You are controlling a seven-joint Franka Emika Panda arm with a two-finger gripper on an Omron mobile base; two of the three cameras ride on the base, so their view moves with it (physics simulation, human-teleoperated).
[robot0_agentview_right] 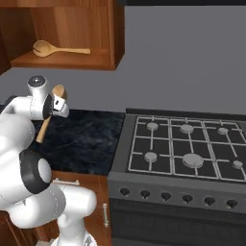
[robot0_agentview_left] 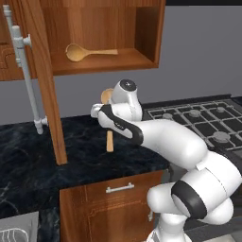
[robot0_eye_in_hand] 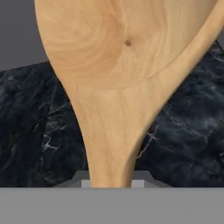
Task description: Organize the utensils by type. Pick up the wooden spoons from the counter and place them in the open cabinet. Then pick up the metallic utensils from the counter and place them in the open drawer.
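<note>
One wooden spoon (robot0_agentview_left: 87, 52) (robot0_agentview_right: 57, 49) lies on the shelf of the open cabinet (robot0_agentview_left: 101, 65) (robot0_agentview_right: 72, 60), bowl to the left. My gripper (robot0_agentview_left: 100, 111) (robot0_agentview_right: 56, 106) (robot0_eye_in_hand: 110, 183) is shut on the second wooden spoon (robot0_agentview_left: 109, 141) (robot0_agentview_right: 42, 129) (robot0_eye_in_hand: 118, 65). It holds that spoon upright, bowl up, above the black counter (robot0_agentview_left: 28, 156) (robot0_agentview_right: 91, 139) (robot0_eye_in_hand: 26, 122) and below the cabinet. The grip is near the neck, with the handle hanging down. The metallic utensils and the open drawer are out of view.
The cabinet's open door (robot0_agentview_left: 45, 85) with its long silver handle (robot0_agentview_left: 26, 71) hangs left of the arm. A gas stove (robot0_agentview_left: 203, 118) (robot0_agentview_right: 187, 149) adjoins the counter on the right. A closed drawer front (robot0_agentview_left: 118, 189) sits below the counter edge.
</note>
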